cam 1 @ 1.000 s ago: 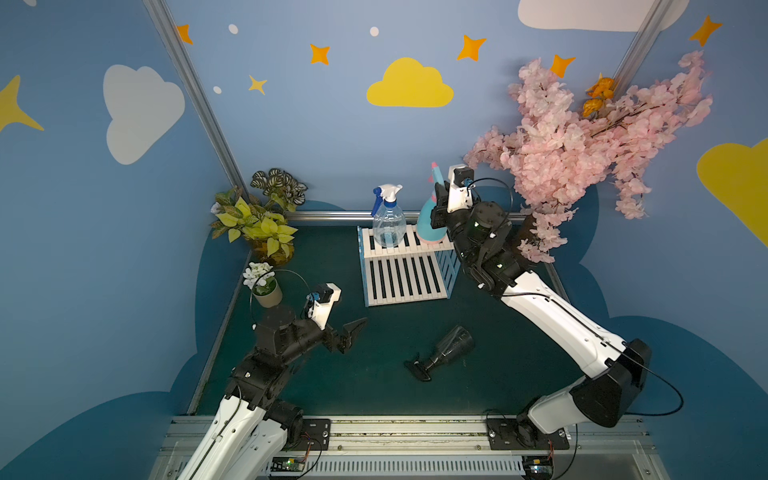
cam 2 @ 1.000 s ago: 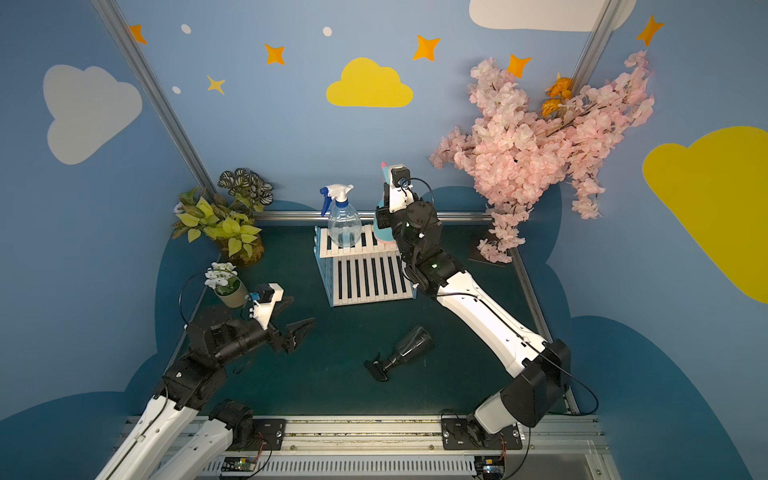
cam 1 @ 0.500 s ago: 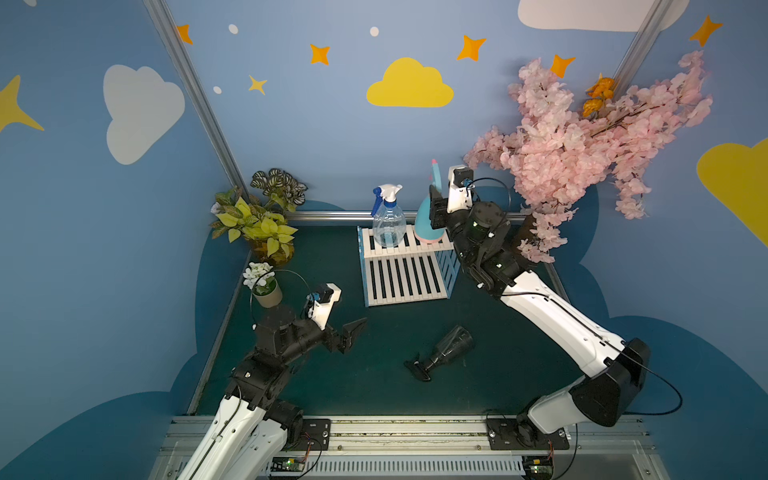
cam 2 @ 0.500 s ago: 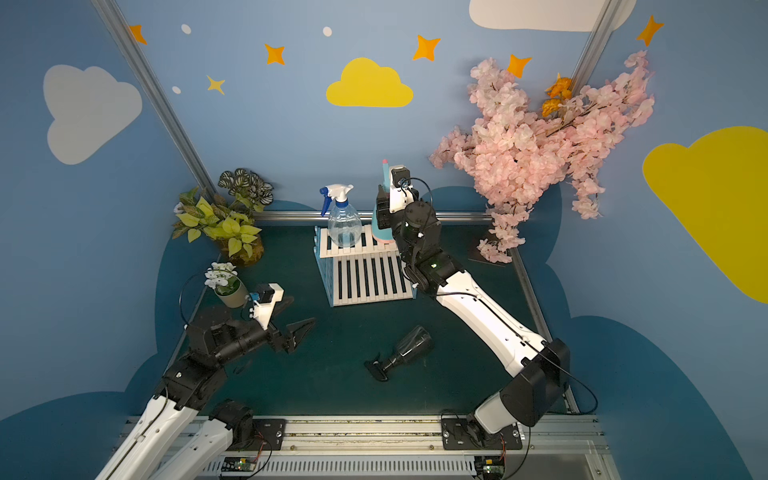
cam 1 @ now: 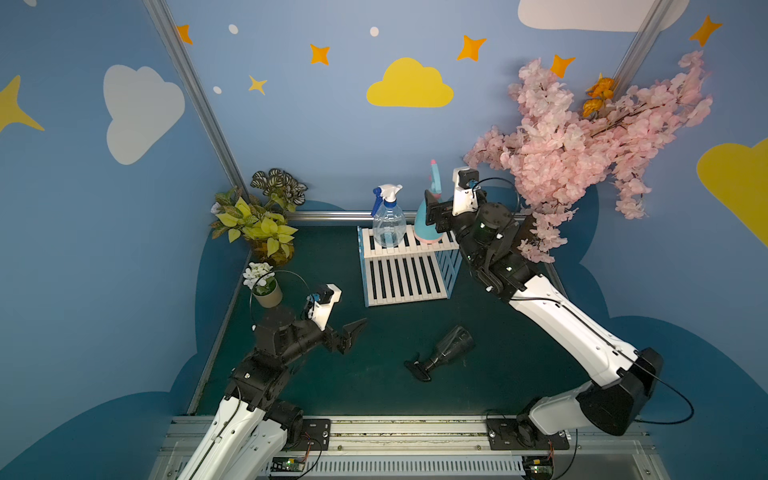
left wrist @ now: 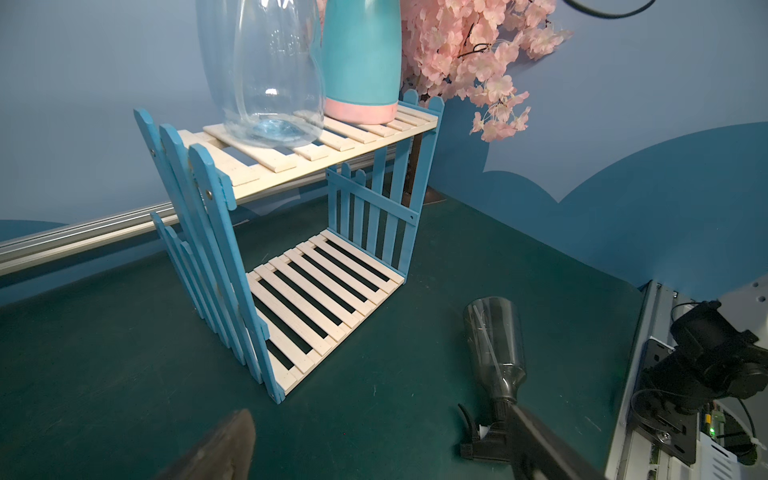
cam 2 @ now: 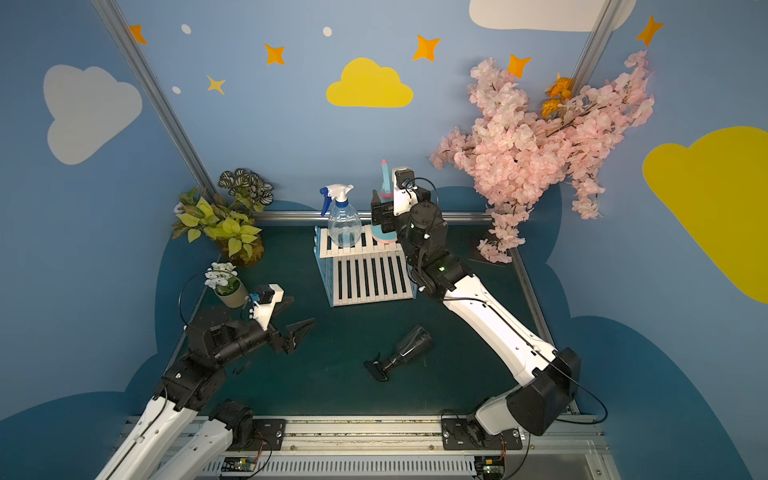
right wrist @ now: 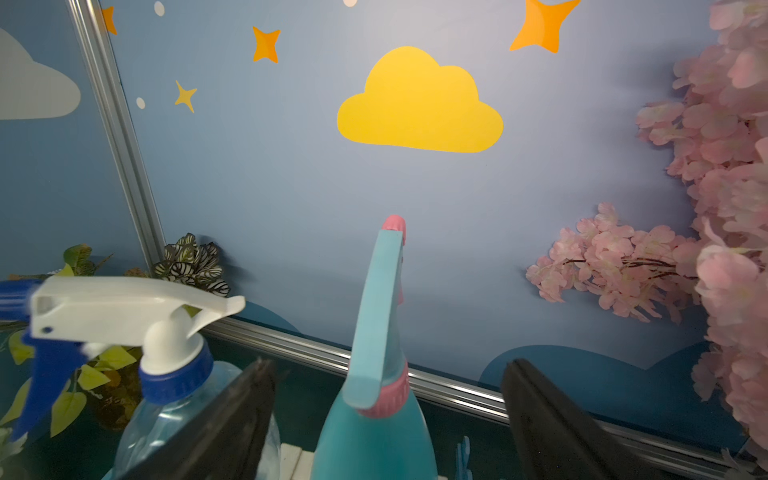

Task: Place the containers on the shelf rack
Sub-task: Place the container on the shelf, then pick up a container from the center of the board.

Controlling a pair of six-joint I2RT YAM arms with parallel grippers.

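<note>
– Checking the shelf rack (cam 1: pixel 405 278): what's on it?
– Two on the top tier. The clear bottle (cam 1: pixel 388 224) is on the left-arm side and the teal bottle (cam 1: pixel 420 226) is just beside it. Both are upright.
– And the right hand (right wrist: pixel 388 374)?
– Up at the teal bottle's neck. Its fingers (right wrist: pixel 245 415) are spread to either side, with a gap showing on both sides in the right wrist view. It isn't pinching the bottle.
– Third container?
– The dark bottle (cam 1: pixel 446 351) lies on its side on the green worktop (cam 1: pixel 374 399), in front of the rack and apart from it. Its base points toward the rack and the black sprayer toward the near edge.
– Where's the left hand (cam 1: pixel 353 334)?
– Spread wide above the worktop, near the white-flowered pot (cam 1: pixel 268 293). It points toward the dark bottle but is well apart from it.
</note>
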